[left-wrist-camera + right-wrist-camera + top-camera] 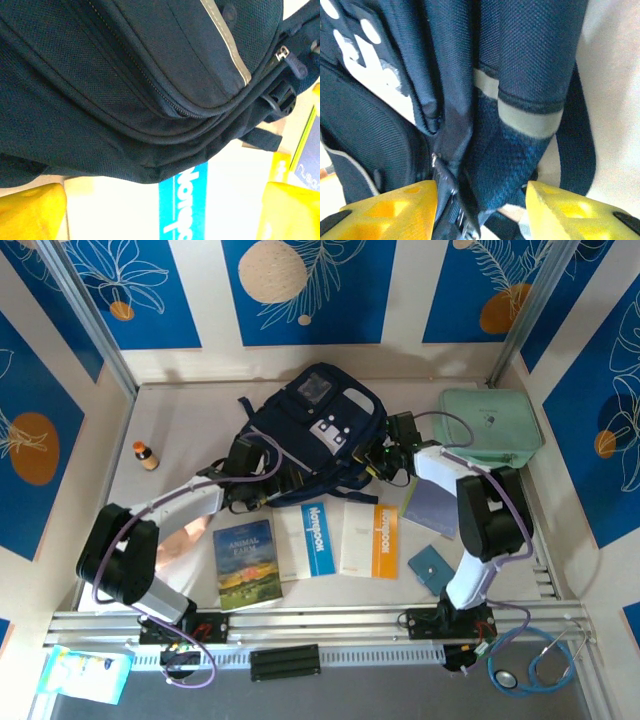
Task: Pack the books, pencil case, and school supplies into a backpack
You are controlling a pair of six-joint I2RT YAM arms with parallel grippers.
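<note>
On pale table [190, 430]: backpack [315, 430], three books [318, 538]; blue floral walls [310, 290]

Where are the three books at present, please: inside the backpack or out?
Out: the books lie flat on the table just before the backpack.

A small orange-capped bottle [146, 455] stands upright near the left edge of the pale desk [195, 415], well apart from everything else. A blue-tubed stethoscope [508, 678] lies coiled past the metal rail [320, 618] at the near right corner. At the near left corner lies a flat blue-and-yellow packet [85, 675], perhaps a printed card. Blue wall panels [340, 300] carry pale flower drawings.
</note>
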